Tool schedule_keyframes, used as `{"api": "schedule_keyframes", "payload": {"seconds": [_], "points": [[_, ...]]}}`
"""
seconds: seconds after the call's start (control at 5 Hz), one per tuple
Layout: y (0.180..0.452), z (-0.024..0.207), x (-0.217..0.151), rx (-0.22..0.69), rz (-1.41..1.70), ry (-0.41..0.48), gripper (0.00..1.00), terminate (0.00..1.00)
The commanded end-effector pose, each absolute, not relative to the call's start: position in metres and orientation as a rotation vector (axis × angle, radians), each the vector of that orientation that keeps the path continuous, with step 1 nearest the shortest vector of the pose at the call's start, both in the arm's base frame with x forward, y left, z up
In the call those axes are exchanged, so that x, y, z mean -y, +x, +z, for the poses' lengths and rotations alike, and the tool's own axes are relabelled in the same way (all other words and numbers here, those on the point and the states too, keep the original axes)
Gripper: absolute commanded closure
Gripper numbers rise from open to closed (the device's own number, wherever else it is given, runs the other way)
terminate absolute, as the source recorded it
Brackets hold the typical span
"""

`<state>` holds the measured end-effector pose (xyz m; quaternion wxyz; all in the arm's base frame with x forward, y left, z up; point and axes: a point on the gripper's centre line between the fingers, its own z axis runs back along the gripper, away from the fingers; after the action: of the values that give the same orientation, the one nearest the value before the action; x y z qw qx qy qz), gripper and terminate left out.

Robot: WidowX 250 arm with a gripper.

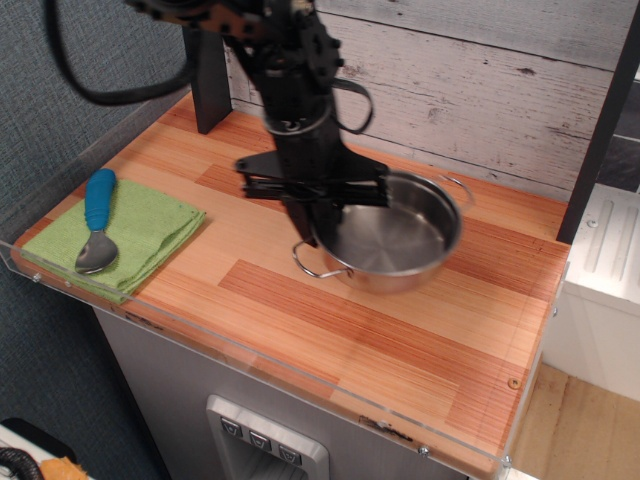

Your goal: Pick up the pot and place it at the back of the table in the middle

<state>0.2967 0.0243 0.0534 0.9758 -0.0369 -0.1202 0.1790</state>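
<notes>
The shiny steel pot (395, 235) with two wire loop handles is held at its left rim by my gripper (312, 228). It sits over the middle-right of the striped wood table (300, 320), slightly tilted, low over the surface; I cannot tell whether it touches. My gripper is shut on the pot's near-left rim, the black arm reaching down from the upper left. One handle (318, 265) points toward the front, the other (458, 187) toward the back wall.
A green cloth (130, 235) lies at the left front with a blue-handled spoon (97, 220) on it. A black post (205, 70) stands at the back left. A clear acrylic rim (250, 350) runs along the front edge. A whitewashed plank wall stands behind.
</notes>
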Motion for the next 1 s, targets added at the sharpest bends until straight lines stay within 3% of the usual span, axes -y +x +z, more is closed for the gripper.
{"api": "schedule_keyframes", "payload": {"seconds": [0.0, 0.2, 0.8], "points": [[0.312, 0.062, -0.05, 0.277, 0.712, -0.084, 1.0, 0.0], [0.319, 0.054, -0.064, 0.293, 0.848, -0.036, 1.0, 0.0], [0.337, 0.027, -0.077, 0.231, 0.849, -0.04, 1.0, 0.0]]}}
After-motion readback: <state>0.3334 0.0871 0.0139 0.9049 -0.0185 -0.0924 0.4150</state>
